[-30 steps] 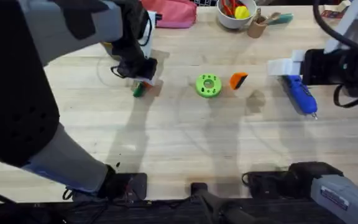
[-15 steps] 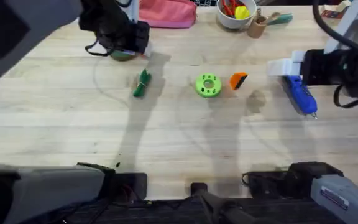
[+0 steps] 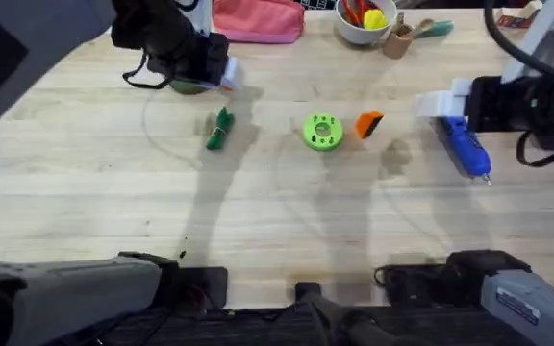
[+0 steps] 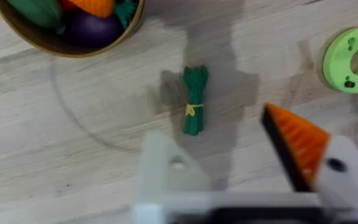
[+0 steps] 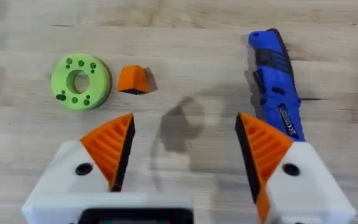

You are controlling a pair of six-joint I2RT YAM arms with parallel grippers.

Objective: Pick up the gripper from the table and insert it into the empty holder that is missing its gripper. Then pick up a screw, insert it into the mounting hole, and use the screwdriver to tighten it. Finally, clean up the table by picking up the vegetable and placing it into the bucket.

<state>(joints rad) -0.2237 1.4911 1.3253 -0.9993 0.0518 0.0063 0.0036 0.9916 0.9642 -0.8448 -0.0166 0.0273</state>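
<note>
Orange gripper (image 3: 368, 124) lies loose on the counter (image 3: 287, 221) beside the green ring (image 3: 322, 133). Our left hand (image 4: 241, 168), one pad missing, hangs apart above the vegetable (image 4: 194, 109); our right hand (image 5: 182, 146) is spread, empty. We judge the right should descend square over the wedge before closing.

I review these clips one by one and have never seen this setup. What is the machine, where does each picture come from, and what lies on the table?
Two robot arms work at a wooden table. One picture looks down from above; the other two come from cameras on each wrist.

The left pincer has one orange tip and one bare white mount. It hangs open over a small green vegetable, holding nothing. A bucket with toy vegetables stands nearby.

The right pincer is open and empty, above the table. Beside it lie a blue screwdriver, a loose orange wedge and a green ring.
</note>
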